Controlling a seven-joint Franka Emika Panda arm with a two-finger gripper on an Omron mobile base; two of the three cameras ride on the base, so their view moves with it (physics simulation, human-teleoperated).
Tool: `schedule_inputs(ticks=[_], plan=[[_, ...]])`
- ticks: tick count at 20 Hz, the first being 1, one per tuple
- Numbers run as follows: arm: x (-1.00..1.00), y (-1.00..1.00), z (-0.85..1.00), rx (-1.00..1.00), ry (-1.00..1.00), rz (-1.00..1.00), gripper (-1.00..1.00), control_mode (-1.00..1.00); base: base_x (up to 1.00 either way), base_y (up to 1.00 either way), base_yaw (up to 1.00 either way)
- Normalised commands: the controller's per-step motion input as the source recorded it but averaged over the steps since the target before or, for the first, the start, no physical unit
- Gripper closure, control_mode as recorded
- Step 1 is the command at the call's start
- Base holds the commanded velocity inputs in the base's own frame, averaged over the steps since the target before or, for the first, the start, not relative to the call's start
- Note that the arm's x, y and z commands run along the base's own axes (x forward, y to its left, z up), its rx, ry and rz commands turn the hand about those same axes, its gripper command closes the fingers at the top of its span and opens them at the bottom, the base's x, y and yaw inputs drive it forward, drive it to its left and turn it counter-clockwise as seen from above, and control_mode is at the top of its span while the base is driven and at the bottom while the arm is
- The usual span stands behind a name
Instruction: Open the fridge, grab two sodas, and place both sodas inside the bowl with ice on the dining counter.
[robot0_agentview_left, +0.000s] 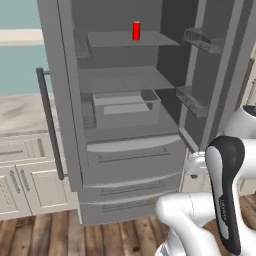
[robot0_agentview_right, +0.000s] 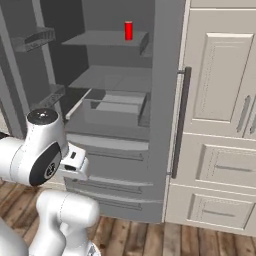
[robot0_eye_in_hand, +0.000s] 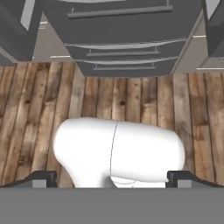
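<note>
Reaching for the soda (robot0_agentview_left: 136, 30) looks like the step in hand: fridge (robot0_agentview_left: 125, 165) doors already swung wide, one red can upright on the top shelf (robot0_agentview_left: 131, 39), around the middle of the shelf's depth, well apart from the arm. Only one can spotted; second can's whereabouts can't tell from these views. End effector (robot0_eye_in_hand: 111, 178) spread wide, nothing between the tips, pointing down at the wood floor (robot0_eye_in_hand: 131, 100) w/ the lower drawers (robot0_eye_in_hand: 118, 26) ahead in hand view. Arm folded low in front of the fridge, well below the can's shelf. Advice, as judgement only: raise the hand first, clear of the drawer fronts and the crisper bin (robot0_agentview_left: 125, 107) jutting out mid-fridge, then level the wrist so the tips face the can side-on. Go in along the shelf's centre line, away from the door racks (robot0_agentview_left: 202, 40) on the open door. Keep jaws wide until the can sits between the tips, grip at mid-height, not near the rim, since a light upright cylinder prob. tips if nudged off-centre. Lift slightly before pulling back so the base doesn't drag on the shelf lip. Risk: elbow or forearm clipping the door handle (robot0_agentview_left: 50, 125) or door edge during the raise. Bowl and dining worktop not seen from here; base prob. needs to drive after the grab.
</note>
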Motion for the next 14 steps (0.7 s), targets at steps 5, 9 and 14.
schedule_inputs(ticks=[5,9,14], plan=[[0.0,0.0,0.0,0.0,0.0,0.0,-1.0,1.0,0.67,0.4,-0.01],[0.0,0.0,0.0,0.0,0.0,0.0,-1.0,1.0,0.57,0.3,0.0],[0.0,0.0,0.0,0.0,0.0,0.0,-1.0,1.0,0.61,0.07,-0.01]])
